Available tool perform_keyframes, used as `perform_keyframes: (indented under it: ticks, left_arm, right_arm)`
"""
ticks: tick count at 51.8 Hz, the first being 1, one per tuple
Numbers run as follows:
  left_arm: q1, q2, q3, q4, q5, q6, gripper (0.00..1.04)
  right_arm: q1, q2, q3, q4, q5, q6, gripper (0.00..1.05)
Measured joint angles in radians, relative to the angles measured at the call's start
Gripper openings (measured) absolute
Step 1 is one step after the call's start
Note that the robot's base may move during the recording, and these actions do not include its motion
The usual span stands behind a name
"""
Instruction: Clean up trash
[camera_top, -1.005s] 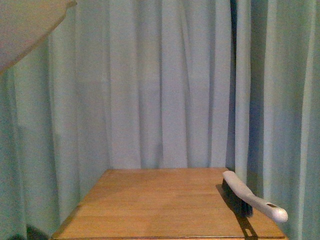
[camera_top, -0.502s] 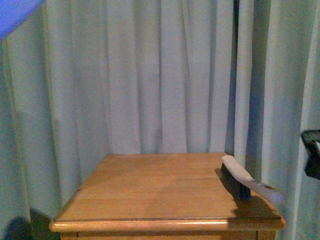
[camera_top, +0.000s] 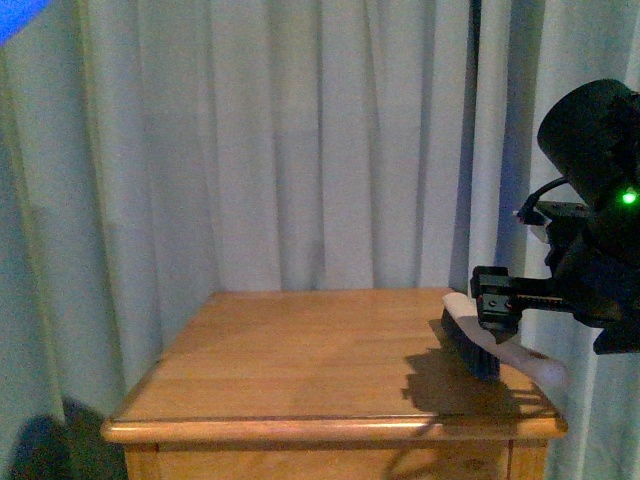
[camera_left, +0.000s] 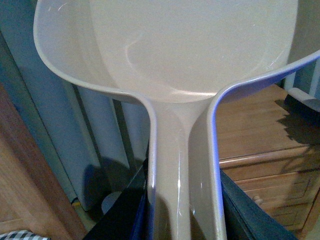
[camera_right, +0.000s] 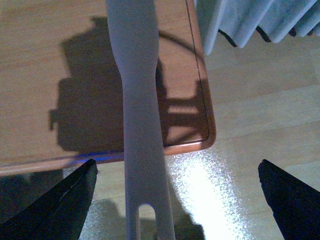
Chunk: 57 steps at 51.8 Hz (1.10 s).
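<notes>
The left tool (camera_left: 182, 192) clamps the dustpan (camera_left: 200, 50) by its handle. The right tool (camera_right: 176, 167) hangs spread wide, fingers either side of the brush (camera_right: 140, 125) handle, not touching it, over the table (camera_right: 45, 60) corner. Where the trash lies cannot be told.

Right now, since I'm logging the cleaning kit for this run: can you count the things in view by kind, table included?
brush: 1
dustpan: 1
table: 1
trash wad: 0 in view
Total: 3
</notes>
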Motion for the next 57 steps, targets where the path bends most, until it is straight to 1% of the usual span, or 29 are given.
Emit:
perform_keyframes:
  ticks: [28, 34, 36, 37, 42, 43, 46, 47, 50, 52, 57]
  left_arm:
    - [0.0, 0.0, 0.0, 0.0, 0.0, 0.0, 0.28]
    - [0.0, 0.0, 0.0, 0.0, 0.0, 0.0, 0.28]
    - [0.0, 0.0, 0.0, 0.0, 0.0, 0.0, 0.28]
    - [0.0, 0.0, 0.0, 0.0, 0.0, 0.0, 0.28]
    - [0.0, 0.0, 0.0, 0.0, 0.0, 0.0, 0.28]
    - [0.0, 0.0, 0.0, 0.0, 0.0, 0.0, 0.28]
    - [0.0, 0.0, 0.0, 0.0, 0.0, 0.0, 0.28]
    - [0.0, 0.0, 0.0, 0.0, 0.0, 0.0, 0.28]
    - [0.0, 0.0, 0.0, 0.0, 0.0, 0.0, 0.28]
    - [0.0, 0.0, 0.0, 0.0, 0.0, 0.0, 0.28]
    - [0.0, 0.0, 0.0, 0.0, 0.0, 0.0, 0.28]
  right_arm:
    - [0.019, 0.159, 0.1, -0.004, 0.001, 0.069, 0.97]
    - [0.02, 0.175, 0.105, -0.005, 0.004, 0.076, 0.82]
    - [0.02, 0.179, 0.105, -0.003, 0.005, 0.079, 0.74]
    - [0.02, 0.179, 0.105, -0.002, 0.005, 0.08, 0.68]
    - [0.02, 0.18, 0.105, 0.008, 0.006, 0.08, 0.53]
    - [0.02, 0.18, 0.105, 0.01, 0.007, 0.08, 0.48]
    - [0.021, 0.18, 0.105, 0.013, 0.006, 0.079, 0.37]
    - [0.021, 0.18, 0.105, 0.015, 0.005, 0.079, 0.32]
    - [0.02, 0.18, 0.104, 0.02, 0.0, 0.076, 0.21]
    - [0.02, 0.179, 0.103, 0.022, 0.005, 0.076, 0.2]
    - [0.019, 0.176, 0.091, 0.036, -0.002, 0.072, 0.19]
